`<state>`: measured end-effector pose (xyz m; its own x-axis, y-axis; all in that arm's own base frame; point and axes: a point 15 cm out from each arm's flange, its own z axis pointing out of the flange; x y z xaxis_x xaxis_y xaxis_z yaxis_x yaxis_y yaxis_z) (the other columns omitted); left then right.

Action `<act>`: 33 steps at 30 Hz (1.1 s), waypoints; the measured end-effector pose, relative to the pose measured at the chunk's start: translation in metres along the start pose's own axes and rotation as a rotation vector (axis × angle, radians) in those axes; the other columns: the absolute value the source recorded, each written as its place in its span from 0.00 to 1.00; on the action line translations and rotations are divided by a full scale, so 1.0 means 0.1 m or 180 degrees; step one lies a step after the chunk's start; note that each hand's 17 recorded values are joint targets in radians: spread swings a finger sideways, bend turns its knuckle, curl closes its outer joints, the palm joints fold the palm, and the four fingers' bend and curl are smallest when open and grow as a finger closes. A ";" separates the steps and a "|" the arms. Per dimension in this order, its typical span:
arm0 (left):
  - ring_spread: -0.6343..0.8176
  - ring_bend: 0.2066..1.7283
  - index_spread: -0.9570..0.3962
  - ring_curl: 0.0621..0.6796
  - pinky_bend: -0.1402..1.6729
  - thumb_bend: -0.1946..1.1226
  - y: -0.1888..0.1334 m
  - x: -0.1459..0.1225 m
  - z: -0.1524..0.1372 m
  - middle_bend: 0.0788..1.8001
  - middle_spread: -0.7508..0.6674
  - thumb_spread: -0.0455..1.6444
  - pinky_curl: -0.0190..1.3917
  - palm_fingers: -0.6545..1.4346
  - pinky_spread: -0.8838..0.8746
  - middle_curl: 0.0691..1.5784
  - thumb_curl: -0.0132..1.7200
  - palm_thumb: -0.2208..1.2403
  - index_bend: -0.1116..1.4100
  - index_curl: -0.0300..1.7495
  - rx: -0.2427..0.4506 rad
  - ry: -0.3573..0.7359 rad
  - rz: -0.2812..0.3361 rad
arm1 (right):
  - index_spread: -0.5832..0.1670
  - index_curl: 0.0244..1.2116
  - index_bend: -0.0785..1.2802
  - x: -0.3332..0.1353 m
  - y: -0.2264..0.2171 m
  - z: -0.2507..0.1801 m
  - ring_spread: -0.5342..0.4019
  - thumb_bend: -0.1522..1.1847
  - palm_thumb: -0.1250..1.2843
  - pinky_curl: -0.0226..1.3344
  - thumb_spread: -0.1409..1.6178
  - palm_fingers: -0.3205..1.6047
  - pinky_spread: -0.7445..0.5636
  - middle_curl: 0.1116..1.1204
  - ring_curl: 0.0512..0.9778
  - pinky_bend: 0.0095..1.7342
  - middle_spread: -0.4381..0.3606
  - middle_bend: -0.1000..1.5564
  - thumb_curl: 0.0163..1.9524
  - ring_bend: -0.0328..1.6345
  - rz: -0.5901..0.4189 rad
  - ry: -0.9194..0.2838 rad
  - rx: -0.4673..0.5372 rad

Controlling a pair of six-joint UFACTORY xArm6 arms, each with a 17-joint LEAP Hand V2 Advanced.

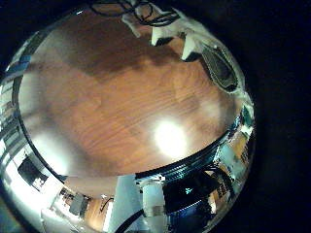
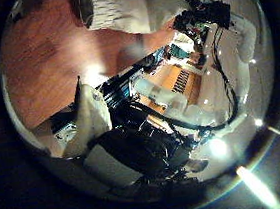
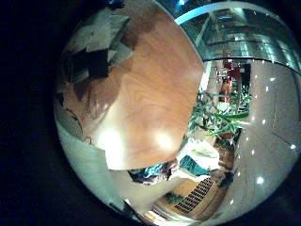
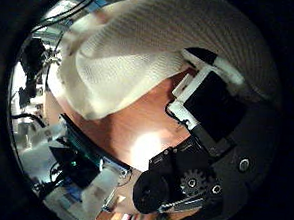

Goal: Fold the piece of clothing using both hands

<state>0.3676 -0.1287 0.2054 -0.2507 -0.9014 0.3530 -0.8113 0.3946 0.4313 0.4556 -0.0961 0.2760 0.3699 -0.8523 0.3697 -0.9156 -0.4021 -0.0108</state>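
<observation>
The cream-white knitted garment (image 4: 155,55) hangs bunched above the brown wooden table (image 4: 136,124) close under the right hand (image 4: 203,93), whose fingers (image 4: 193,88) curl beside it; the left hand's fingers cannot be told.

The piece of clothing (image 4: 155,60) is an off-white garment of ribbed knit weave. In the right thumb side palm view it fills much of the picture, so it is close to that palm, bunched in a thick rounded mass with soft folds above the brown wooden desk (image 4: 136,124). One black and white finger (image 4: 204,78) lies against its lower edge. In the left thumb side palm view the same pale cloth (image 2: 135,9) hangs in a crumpled heap over the desk, a dark hand at its side. How far it is folded cannot be told
</observation>
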 end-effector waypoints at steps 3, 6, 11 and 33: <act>0.72 0.27 0.73 0.26 0.27 0.15 0.08 -0.05 0.02 0.06 0.74 0.88 0.25 0.36 0.76 0.15 0.28 0.53 0.19 0.23 -0.0009 0.0025 -0.0031 | 0.42 0.67 0.87 -0.15 -0.16 -0.35 0.34 0.10 0.80 0.67 0.68 0.71 0.44 0.70 0.74 0.74 0.39 0.85 0.37 0.85 -0.0160 0.0092 0.0220; 0.72 0.27 0.73 0.26 0.27 0.15 0.16 -0.13 0.04 0.06 0.74 0.88 0.25 0.36 0.76 0.15 0.28 0.53 0.19 0.23 -0.0011 0.0075 -0.0059 | 0.42 0.67 0.87 -0.41 -0.33 -0.62 0.34 0.10 0.79 0.68 0.68 0.71 0.43 0.69 0.74 0.72 0.39 0.85 0.37 0.85 -0.0396 0.0144 0.0398; 0.72 0.27 0.73 0.26 0.27 0.15 0.34 -0.32 -0.01 0.06 0.74 0.88 0.25 0.36 0.76 0.15 0.28 0.53 0.19 0.23 0.0081 0.0164 -0.0156 | 0.42 0.68 0.86 -0.94 -0.54 -0.93 0.34 0.10 0.79 0.71 0.68 0.72 0.43 0.69 0.75 0.71 0.39 0.85 0.38 0.84 -0.0962 0.0343 0.0512; 0.72 0.28 0.73 0.26 0.27 0.15 0.83 -0.91 0.29 0.06 0.73 0.88 0.25 0.36 0.76 0.15 0.28 0.54 0.19 0.23 0.0168 0.0524 -0.0519 | 0.20 0.40 0.14 -2.42 -0.93 -1.08 0.24 0.08 0.56 0.65 0.75 0.19 0.26 0.47 0.65 0.78 0.27 0.46 0.27 0.83 -0.1840 0.0416 0.0780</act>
<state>0.3076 -0.0187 0.1854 -0.0281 -0.9096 0.4146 -0.8616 0.2324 0.4513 0.4341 0.1835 0.2880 0.7566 -0.4335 0.4895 -0.5057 -0.8625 0.0177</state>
